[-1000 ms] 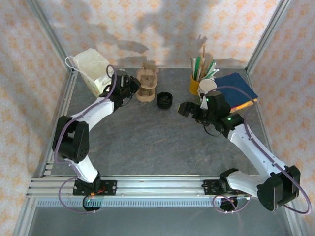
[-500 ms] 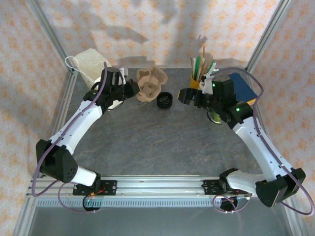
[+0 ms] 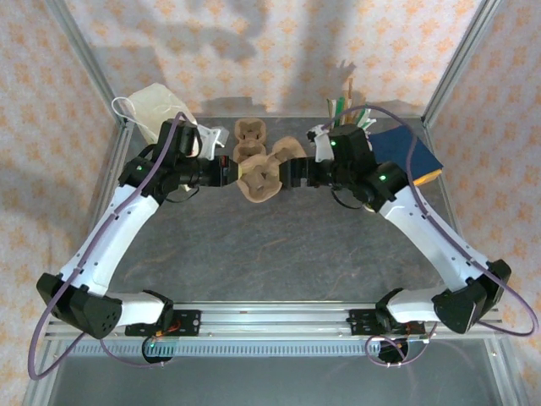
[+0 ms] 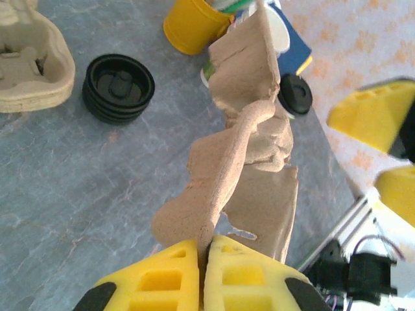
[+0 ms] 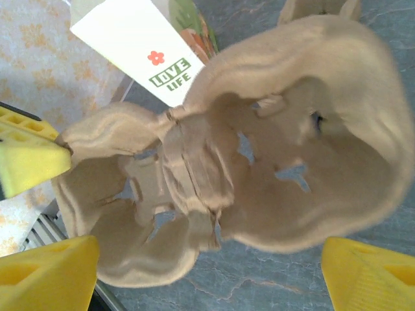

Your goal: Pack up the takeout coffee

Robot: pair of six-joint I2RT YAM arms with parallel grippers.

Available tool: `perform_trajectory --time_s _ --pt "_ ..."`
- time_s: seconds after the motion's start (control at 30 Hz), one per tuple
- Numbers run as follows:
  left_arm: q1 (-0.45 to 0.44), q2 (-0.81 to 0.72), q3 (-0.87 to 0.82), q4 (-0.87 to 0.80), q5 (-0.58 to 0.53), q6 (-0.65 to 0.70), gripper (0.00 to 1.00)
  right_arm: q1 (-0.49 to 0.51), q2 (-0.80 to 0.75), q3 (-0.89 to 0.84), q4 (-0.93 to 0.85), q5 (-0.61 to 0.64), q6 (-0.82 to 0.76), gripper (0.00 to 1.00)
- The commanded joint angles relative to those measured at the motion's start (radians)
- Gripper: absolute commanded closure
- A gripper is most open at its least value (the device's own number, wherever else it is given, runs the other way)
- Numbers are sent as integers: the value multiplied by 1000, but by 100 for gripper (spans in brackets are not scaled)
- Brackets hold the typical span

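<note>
My left gripper [image 3: 226,172] [image 4: 204,249] is shut on the edge of a brown pulp cup carrier [image 3: 262,175] [image 4: 249,155] and holds it above the middle of the table. The right gripper [image 3: 292,175] [image 5: 207,278] is open and faces the carrier's [image 5: 259,162] other side. The takeout coffee's black lid [image 4: 296,94] peeks out behind the carrier in the left wrist view; the rest of the cup is mostly hidden.
A stack of more carriers [image 3: 250,137] [image 4: 29,58] sits at the back. A stack of black lids [image 4: 118,87] and a yellow cup of sticks [image 4: 189,26] [image 3: 342,108] stand nearby. A paper bag [image 3: 156,108] [image 5: 139,48] is back left, a blue book [image 3: 410,150] back right.
The left gripper lifted a carrier off the stack and carried it a little toward the front. The right arm swung left from the cups until its gripper faces the carrier.
</note>
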Motion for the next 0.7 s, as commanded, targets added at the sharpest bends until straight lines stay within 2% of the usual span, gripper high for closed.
perform_trajectory --time_s 0.0,0.33,0.67 --pt "-4 3 12 -119 46 106 92 31 10 41 -13 65 -30 12" --pt "-5 -18 0 -91 57 88 95 80 44 -5 -2 111 -37 13" --pt "-8 13 30 -77 63 75 96 95 73 -30 26 111 -40 20"
